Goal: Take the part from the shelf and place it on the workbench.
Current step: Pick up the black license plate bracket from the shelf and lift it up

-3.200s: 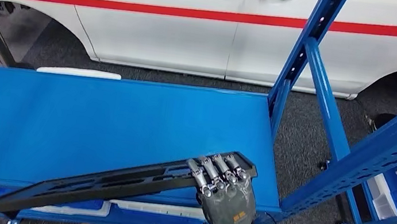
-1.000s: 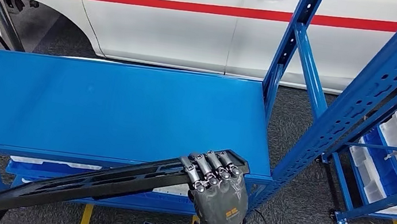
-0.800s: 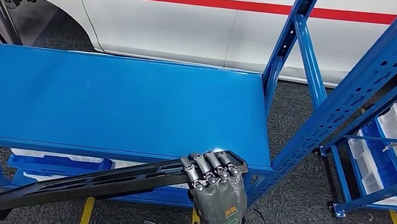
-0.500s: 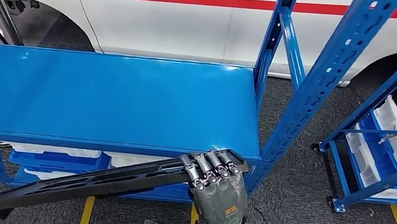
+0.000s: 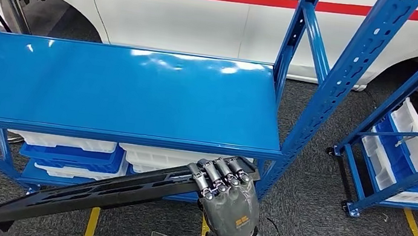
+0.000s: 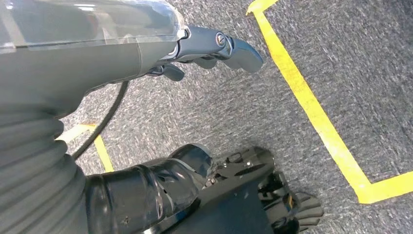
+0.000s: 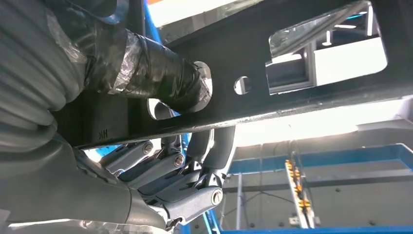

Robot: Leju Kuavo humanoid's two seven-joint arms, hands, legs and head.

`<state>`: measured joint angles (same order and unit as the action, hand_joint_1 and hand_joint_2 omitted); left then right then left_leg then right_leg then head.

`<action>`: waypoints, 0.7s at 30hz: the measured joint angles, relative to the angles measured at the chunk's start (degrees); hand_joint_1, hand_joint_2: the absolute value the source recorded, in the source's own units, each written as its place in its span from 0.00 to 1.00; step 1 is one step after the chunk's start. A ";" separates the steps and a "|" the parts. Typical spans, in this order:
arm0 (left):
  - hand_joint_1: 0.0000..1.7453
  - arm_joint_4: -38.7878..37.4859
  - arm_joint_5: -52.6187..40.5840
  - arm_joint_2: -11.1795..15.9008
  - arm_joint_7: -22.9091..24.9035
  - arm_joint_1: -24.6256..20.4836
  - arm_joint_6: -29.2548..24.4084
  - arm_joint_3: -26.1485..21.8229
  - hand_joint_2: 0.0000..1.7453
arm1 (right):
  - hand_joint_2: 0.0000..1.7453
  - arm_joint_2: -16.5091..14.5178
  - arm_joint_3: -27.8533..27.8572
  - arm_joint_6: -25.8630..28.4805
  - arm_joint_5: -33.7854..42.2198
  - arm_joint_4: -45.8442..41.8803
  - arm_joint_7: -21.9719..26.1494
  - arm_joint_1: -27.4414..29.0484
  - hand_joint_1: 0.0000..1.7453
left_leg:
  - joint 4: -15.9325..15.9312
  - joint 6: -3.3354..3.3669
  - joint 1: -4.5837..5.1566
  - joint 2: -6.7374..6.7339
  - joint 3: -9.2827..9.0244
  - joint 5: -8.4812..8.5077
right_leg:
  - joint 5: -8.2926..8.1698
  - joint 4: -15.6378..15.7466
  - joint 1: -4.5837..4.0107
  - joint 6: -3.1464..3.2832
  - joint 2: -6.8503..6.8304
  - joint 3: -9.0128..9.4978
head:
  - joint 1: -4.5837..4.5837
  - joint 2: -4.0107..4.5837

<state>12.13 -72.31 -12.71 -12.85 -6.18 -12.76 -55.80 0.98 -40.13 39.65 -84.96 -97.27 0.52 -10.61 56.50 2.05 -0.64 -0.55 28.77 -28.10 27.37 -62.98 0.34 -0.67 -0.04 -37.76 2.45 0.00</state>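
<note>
One white vehicle (image 5: pixel 166 8) with a red side stripe fills the far side of the head view, parked on grey carpeted floor (image 5: pixel 309 217). In front of it stands the blue rack whose broad top panel is the surface (image 5: pixel 118 91), glossy and bare, carried by perforated blue uprights (image 5: pixel 345 81); white and blue bins (image 5: pixel 77 152) sit on the lower level beneath it. A second blue rack (image 5: pixel 415 151) holding white bins stands to the right, apart from the first. Yellow floor tape (image 6: pixel 311 107) runs across the carpet. The part, a long black slotted plastic panel (image 5: pixel 93 191), slants from lower left up to the right, entirely below and in front of the surface edge, not resting on it. Right robot hand (image 5: pixel 226 196) is clamped on the panel's right end, fingers (image 5: pixel 217 177) wrapped over the top edge; the right wrist view shows the taped thumb (image 7: pixel 160 73) pressed against the opposite face. Left robot hand (image 6: pixel 214 46) hangs over the floor, holding nothing, fingers open and nearly straight.
</note>
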 joint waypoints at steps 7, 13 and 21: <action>0.00 0.00 -0.04 -0.04 0.00 0.05 0.03 0.00 1.00 | 1.00 0.00 0.00 0.00 0.13 0.33 0.81 -0.09 1.00 | 1.73 0.02 0.07 -0.12 3.94 1.89 | 3.39 -4.63 0.72 -0.71 -0.03 2.73 | 0.00 0.01; 0.00 0.00 -0.04 -0.05 0.00 0.01 0.04 0.00 1.00 | 1.00 -0.18 0.00 0.00 0.24 0.30 1.66 -0.30 1.00 | 2.78 -1.98 0.23 0.03 5.41 2.51 | 1.59 3.28 0.34 0.92 0.07 6.44 | -0.05 0.00; 0.00 0.00 -0.04 -0.04 0.00 0.10 0.02 0.00 1.00 | 1.00 -0.63 0.00 0.00 0.26 0.50 1.97 -0.33 1.00 | 15.78 -3.13 -0.12 0.18 7.99 -5.32 | -1.46 3.18 0.33 2.22 -0.19 2.52 | -0.14 0.00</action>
<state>12.13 -72.35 -12.75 -12.85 -6.08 -12.74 -55.80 0.35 -40.13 39.65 -84.70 -96.77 2.49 -10.95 72.28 -1.07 -0.77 -0.37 36.76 -33.42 25.91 -59.80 0.67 1.55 -0.23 -35.24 2.31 0.00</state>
